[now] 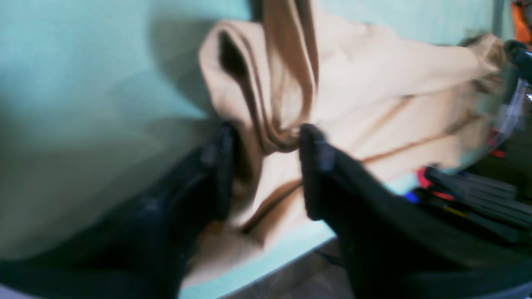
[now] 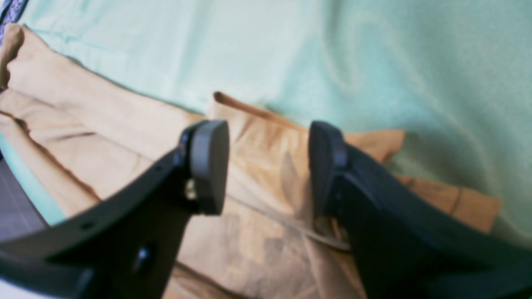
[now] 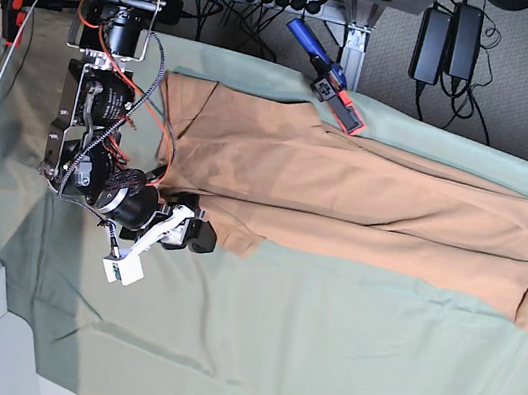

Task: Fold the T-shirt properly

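T-shirt spread long across green table cloth. Left gripper at its far end, jaws parted, bunched fabric between them. Right gripper spread, empty, poised low over shirt's sleeve end.

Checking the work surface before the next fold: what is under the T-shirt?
The T-shirt lies stretched out on a sage-green table cloth, which shows all around its edges. Whatever sits beneath the shirt's middle, and the table below the cloth, is covered and cannot be seen.
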`<move>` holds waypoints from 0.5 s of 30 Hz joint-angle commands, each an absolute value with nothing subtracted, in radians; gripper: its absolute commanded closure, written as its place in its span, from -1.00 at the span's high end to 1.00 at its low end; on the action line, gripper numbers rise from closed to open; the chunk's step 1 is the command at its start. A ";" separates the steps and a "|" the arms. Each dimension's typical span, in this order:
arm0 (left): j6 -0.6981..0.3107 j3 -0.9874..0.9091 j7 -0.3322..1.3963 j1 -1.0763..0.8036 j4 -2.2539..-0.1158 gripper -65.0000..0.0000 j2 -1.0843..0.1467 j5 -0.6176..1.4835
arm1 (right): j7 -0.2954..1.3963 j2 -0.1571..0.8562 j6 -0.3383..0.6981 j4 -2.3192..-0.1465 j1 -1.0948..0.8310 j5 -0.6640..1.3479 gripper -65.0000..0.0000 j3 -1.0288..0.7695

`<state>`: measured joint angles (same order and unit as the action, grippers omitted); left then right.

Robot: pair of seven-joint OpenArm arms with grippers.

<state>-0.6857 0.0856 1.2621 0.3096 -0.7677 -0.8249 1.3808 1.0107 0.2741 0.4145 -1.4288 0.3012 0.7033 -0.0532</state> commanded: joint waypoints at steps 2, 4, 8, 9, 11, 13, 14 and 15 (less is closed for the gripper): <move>-0.698 0.077 1.190 0.310 -0.779 -0.02 -0.851 1.337 | 0.988 0.282 0.525 -1.445 0.323 0.718 -0.04 -0.060; -0.698 0.077 1.113 0.288 -0.779 -0.02 -0.851 1.268 | 0.988 0.282 0.525 -1.445 0.323 0.718 -0.04 -0.060; -0.698 0.077 1.050 0.240 -0.778 -0.02 -0.850 1.230 | 0.988 0.282 0.525 -1.445 0.323 0.719 -0.04 -0.060; -0.698 0.077 1.050 0.231 -0.778 -0.02 -0.850 1.231 | 0.988 0.282 0.525 -1.445 0.323 0.719 -0.04 -0.060; -0.698 0.077 1.052 0.224 -0.778 -0.02 -0.851 1.242 | 0.988 0.282 0.525 -1.445 0.323 0.719 -0.04 -0.060; -0.698 0.077 1.068 0.224 -0.778 -0.02 -0.851 1.271 | 0.988 0.282 0.525 -1.445 0.323 0.718 -0.04 -0.060; -0.698 0.077 1.089 0.224 -0.778 -0.02 -0.851 1.301 | 0.988 0.282 0.525 -1.445 0.323 0.718 -0.04 -0.060; -0.698 0.077 1.114 0.224 -0.778 -0.02 -0.851 1.336 | 0.989 0.282 0.525 -1.445 0.323 0.718 -0.04 -0.060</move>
<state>-0.6868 0.0811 1.1069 0.2153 -0.7712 -0.8284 1.3373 1.0107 0.2737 0.4149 -1.4288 0.3012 0.7021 -0.0532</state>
